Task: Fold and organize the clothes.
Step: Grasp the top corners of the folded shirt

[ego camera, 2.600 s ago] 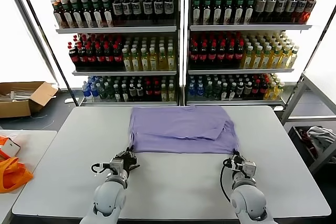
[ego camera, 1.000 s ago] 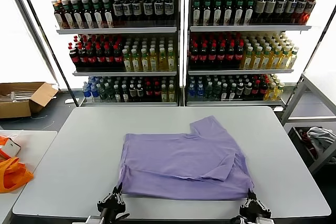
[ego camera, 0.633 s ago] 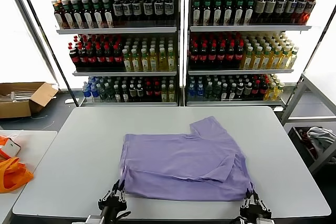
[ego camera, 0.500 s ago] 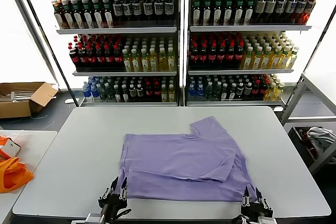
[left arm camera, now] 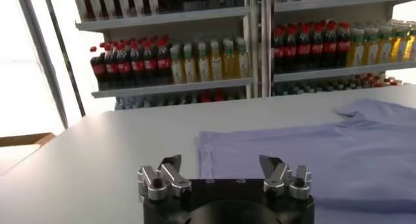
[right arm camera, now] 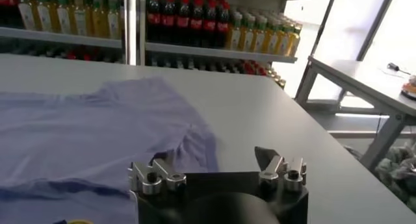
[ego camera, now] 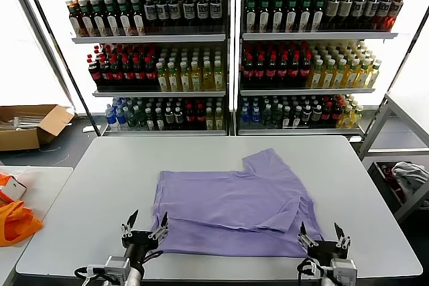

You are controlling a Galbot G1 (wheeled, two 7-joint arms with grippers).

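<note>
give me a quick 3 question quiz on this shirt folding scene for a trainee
1. True or false: the left pincer grips the T-shirt.
2. Which part of the shirt sticks out toward the shelves: A) a sleeve B) the printed lettering C) nothing
3. Fill in: the right pincer is at the table edge nearest the robot, by the shirt's ____ corner.

Key:
1. False; both pincers are open and hold nothing.
2. A
3. right

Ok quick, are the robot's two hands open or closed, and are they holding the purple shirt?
Left gripper: open, holding nothing, at the T-shirt's near edge.
Right gripper: open, holding nothing.
</note>
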